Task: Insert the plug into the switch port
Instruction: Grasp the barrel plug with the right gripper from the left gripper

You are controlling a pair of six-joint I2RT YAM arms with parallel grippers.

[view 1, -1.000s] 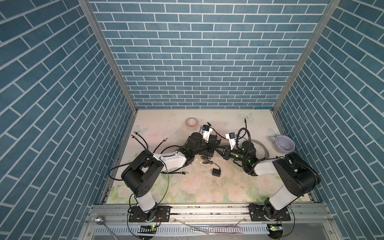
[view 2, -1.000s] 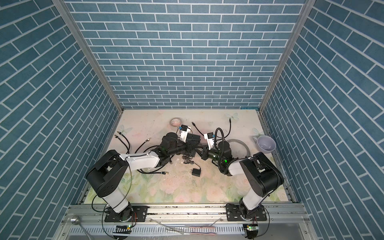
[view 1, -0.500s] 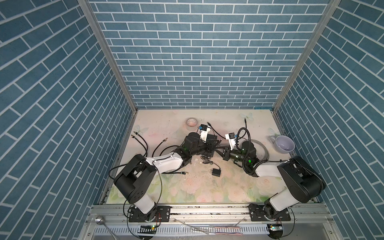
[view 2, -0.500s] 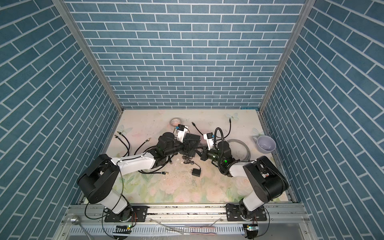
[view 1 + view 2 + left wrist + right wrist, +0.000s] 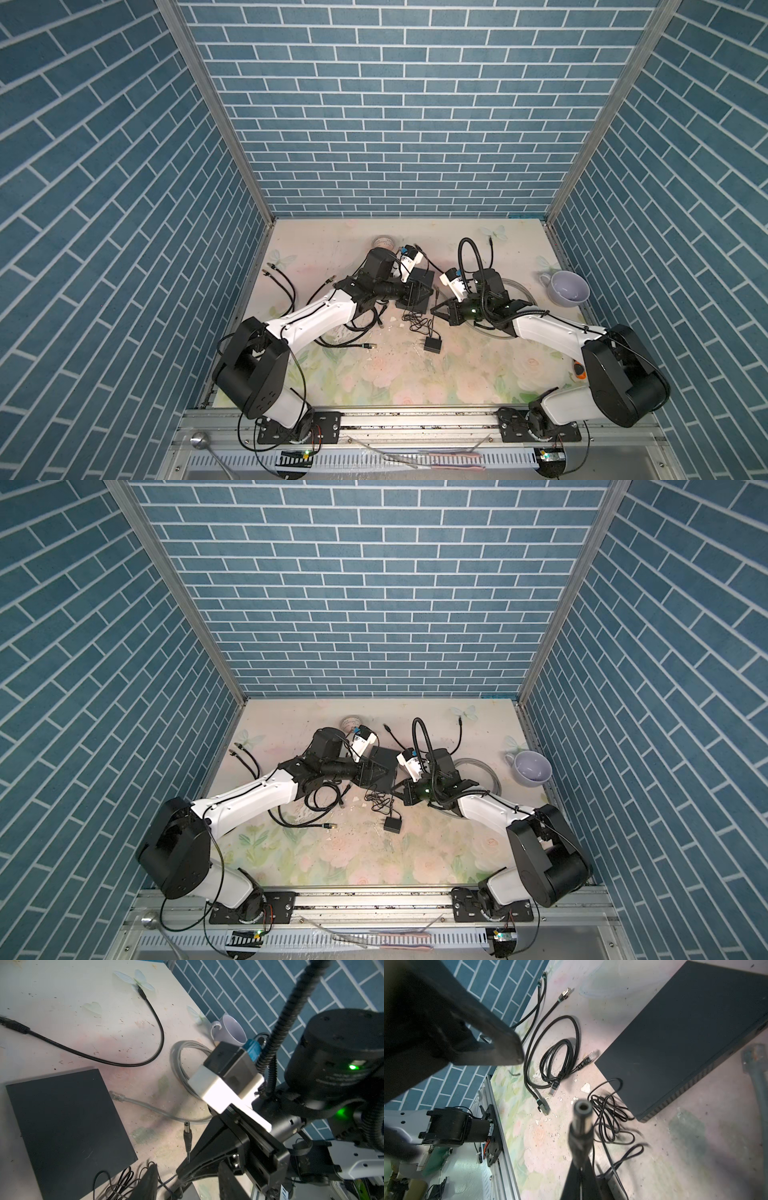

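The right pincer (image 5: 184, 1169) is clamped on the cord just behind the single barrel plug (image 5: 187, 1136). The plug's long axis slants up from front to back, tip toward the back wall, just beside the one flat switch (image 5: 66, 1126). The left pincer (image 5: 417, 289) hangs over the switch, fingers apart. One adapter (image 5: 432, 344) and one mug (image 5: 568, 287) are also on the table.

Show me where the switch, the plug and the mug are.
switch (image 5: 62, 1122), left wrist view, middle of its flat top face.
plug (image 5: 580, 1131), right wrist view, on its barrel, just behind the open tip.
mug (image 5: 568, 286), in a top view, on its inner wall.
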